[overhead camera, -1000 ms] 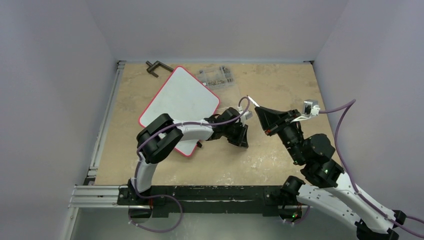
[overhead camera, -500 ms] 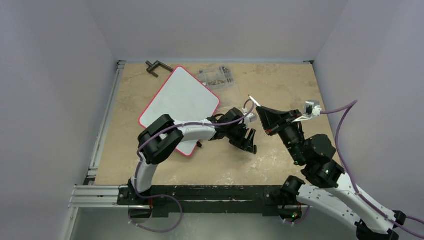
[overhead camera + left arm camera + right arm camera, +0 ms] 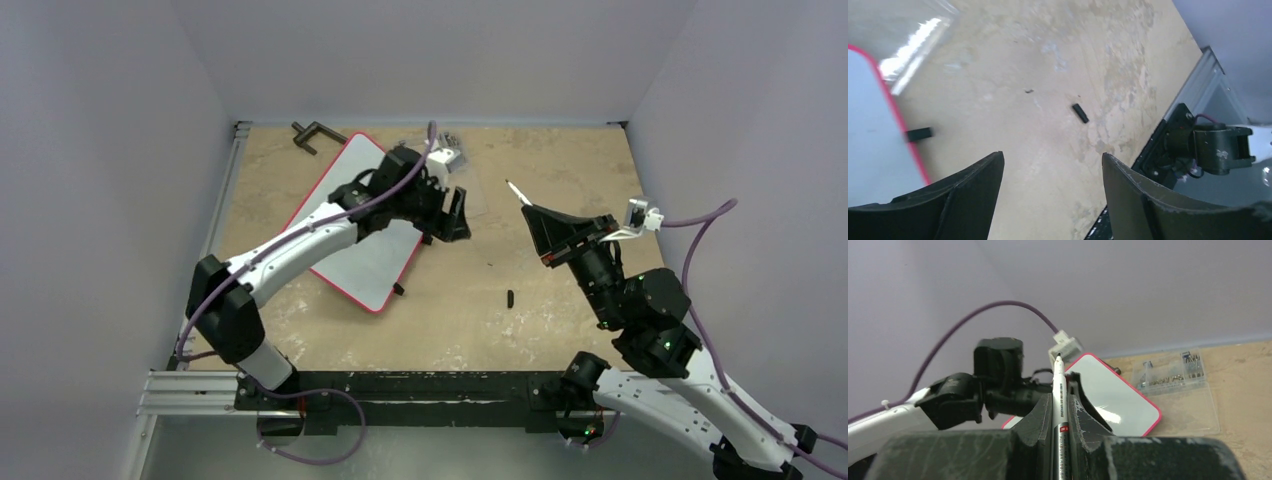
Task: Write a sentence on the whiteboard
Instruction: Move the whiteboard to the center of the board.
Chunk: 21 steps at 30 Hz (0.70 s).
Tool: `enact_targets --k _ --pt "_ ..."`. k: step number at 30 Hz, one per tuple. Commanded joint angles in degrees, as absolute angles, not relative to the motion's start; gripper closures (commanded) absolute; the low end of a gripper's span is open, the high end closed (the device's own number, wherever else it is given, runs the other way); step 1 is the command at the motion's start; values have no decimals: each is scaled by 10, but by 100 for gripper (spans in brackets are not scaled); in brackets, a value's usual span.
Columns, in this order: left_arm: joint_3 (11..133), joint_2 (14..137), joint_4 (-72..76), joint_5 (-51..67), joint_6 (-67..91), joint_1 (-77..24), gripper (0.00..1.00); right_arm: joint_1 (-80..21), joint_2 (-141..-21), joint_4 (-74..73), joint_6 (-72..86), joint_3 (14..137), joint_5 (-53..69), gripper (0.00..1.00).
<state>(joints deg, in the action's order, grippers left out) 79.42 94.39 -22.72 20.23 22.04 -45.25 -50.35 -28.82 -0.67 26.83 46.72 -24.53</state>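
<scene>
The whiteboard (image 3: 365, 235) lies tilted at the table's far left, white with a red rim (image 3: 895, 117). Its face (image 3: 1113, 397) is bare, and no sentence shows on it. My right gripper (image 3: 530, 210) hovers right of centre, shut on a white marker (image 3: 1058, 390) whose uncapped tip (image 3: 511, 187) points up and toward the board. My left gripper (image 3: 455, 215) hangs open and empty (image 3: 1052, 157) above the board's right edge. The small black marker cap (image 3: 510, 298) lies loose on the table (image 3: 1079, 112).
A clear plastic box of small parts (image 3: 1173, 385) stands behind the board, mostly hidden by my left arm in the top view. A black clamp (image 3: 315, 135) lies at the far left corner. A black foot of the board (image 3: 918, 133) sticks out at its edge.
My left gripper opened low at the table top and swung up and away to the board's far right edge. The black cap now lies on the table. My right gripper drifted slightly right.
</scene>
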Motion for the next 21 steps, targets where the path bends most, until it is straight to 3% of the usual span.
enact_targets --k 1,11,21 --pt "844 881 -332 150 150 -393 29 -505 -295 3 255 495 -245 100" --pt "911 833 -403 164 136 -187 30 -505 -309 11 268 480 -226 100" --pt "1021 955 -449 278 117 -41 31 -505 -362 -22 258 498 -195 100"
